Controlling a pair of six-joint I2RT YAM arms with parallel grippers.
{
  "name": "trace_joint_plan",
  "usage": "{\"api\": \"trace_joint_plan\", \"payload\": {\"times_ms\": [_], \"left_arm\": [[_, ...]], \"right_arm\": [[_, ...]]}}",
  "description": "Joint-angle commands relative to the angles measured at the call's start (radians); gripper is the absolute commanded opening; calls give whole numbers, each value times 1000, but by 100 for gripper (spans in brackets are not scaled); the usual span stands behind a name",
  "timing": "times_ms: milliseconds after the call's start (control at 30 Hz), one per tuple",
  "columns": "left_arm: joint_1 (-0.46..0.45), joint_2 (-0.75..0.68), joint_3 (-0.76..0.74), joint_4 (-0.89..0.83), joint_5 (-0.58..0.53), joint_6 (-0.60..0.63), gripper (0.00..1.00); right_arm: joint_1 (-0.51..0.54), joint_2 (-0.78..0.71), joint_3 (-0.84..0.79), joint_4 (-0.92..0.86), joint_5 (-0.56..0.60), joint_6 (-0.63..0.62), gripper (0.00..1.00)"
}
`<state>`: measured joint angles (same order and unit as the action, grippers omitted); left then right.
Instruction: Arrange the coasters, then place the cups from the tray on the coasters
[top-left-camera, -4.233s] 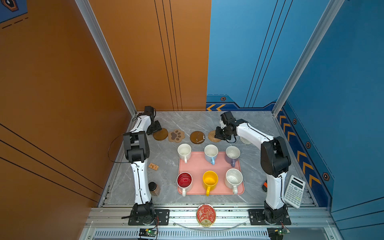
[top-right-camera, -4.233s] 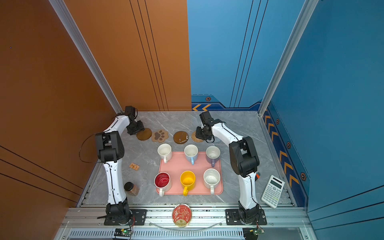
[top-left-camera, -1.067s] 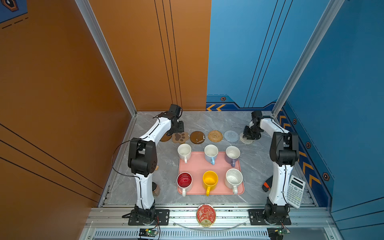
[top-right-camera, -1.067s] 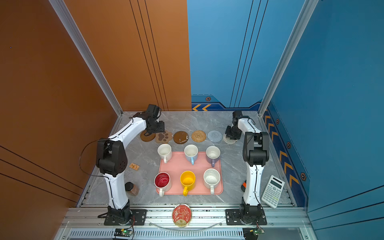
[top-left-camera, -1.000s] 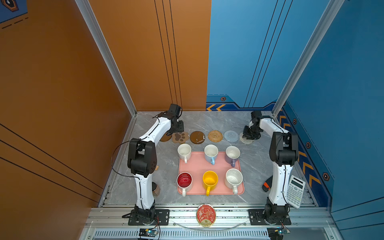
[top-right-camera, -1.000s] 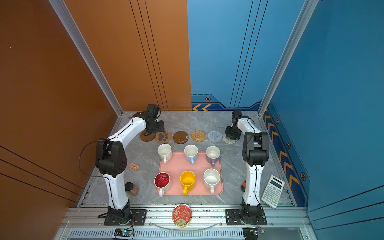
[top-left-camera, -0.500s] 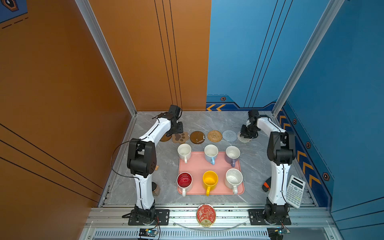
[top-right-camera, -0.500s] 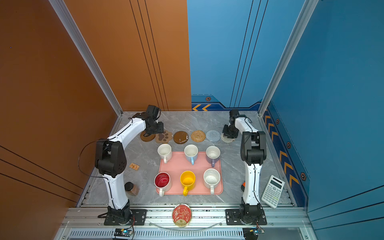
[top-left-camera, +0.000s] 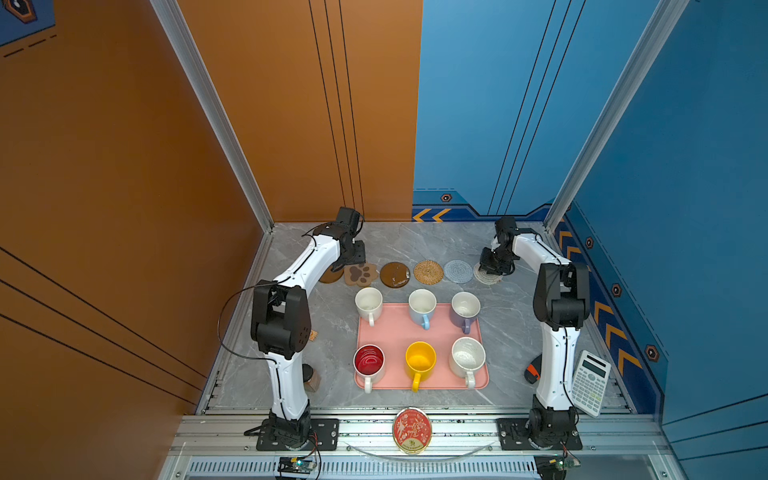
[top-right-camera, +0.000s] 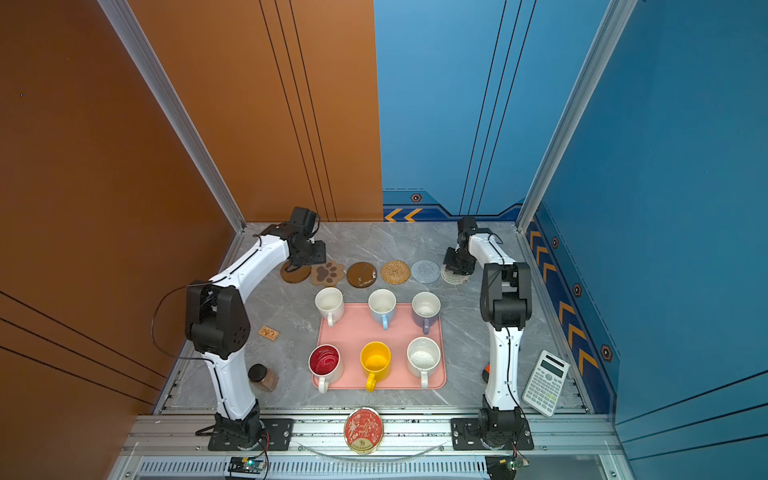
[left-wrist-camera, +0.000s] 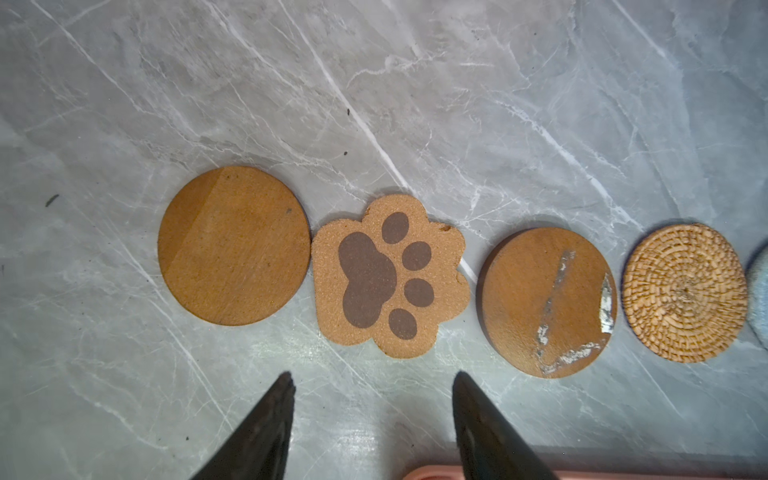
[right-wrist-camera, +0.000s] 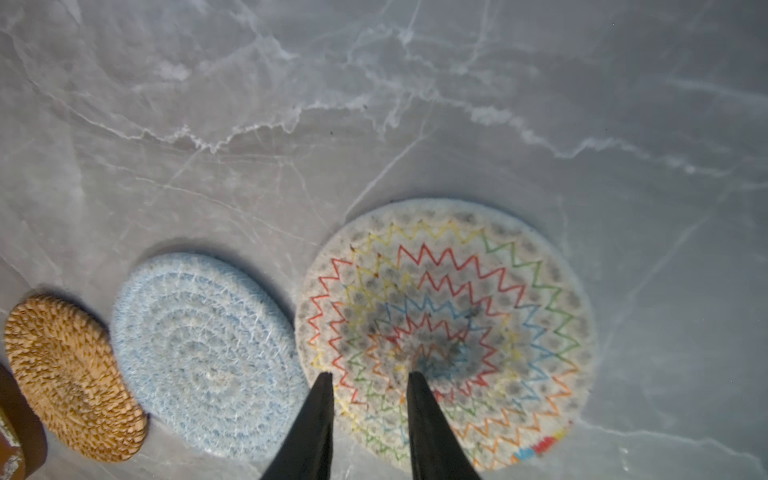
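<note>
You see the grey marble table (top-left-camera: 415, 245) across the lower half of both top views. In its lower middle lies the pink tray (top-left-camera: 395, 328), and all six cups stand on it in two rows. The upper row, from the left, has the white cup (top-left-camera: 368, 300), the light blue cup (top-left-camera: 422, 305) and the lavender cup (top-left-camera: 465, 305). The lower row has the red-inside cup (top-left-camera: 368, 360), the yellow cup (top-left-camera: 420, 358) and the speckled cup (top-left-camera: 467, 355).

Above the tray the six coasters lie flat in one row. From the left they are the plain brown disc (left-wrist-camera: 234, 245), the paw coaster (left-wrist-camera: 388, 276) just beside it, the scratched brown disc (left-wrist-camera: 544, 301), the rattan coaster (left-wrist-camera: 683, 293), the blue-grey coaster (right-wrist-camera: 208, 357) and the cream coaster (right-wrist-camera: 457, 291).

The left gripper (left-wrist-camera: 372, 375) is over bare marble near the paw coaster, its fingers spread wide with nothing between them. The right gripper (right-wrist-camera: 370, 374) is over the cream coaster with a narrow gap between its fingers and pinches nothing. You cannot tell if its tips touch the coaster.
</note>
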<state>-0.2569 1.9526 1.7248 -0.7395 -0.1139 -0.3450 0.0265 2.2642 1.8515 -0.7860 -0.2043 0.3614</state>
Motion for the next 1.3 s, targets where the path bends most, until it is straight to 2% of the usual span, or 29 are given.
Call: {"api": "trace_joint_plan", "payload": {"times_ms": [0,400,567,733,933,1267], "left_arm": [[-22,-42,35,-24,-27,0,62],[-81,-82,87,-23,-39,6,61],[-113,-109,85,-23,-41,7,61],[-139,-133,55,-10,-57,9,61],[-156,-155,38,-10,-71,-2,61],[-165,-185,10,-10,-86,-14,62]], "right_arm": [[4,-64,32,-27,9,14,30],[63,-250,29,-25,24,11,31],[132,-259,28,5,-34,11,33],[216,-199,29,62,-98,14,34],[287,-37,107,110,-218,15,34],[332,116,221,113,-318,38,34]]}}
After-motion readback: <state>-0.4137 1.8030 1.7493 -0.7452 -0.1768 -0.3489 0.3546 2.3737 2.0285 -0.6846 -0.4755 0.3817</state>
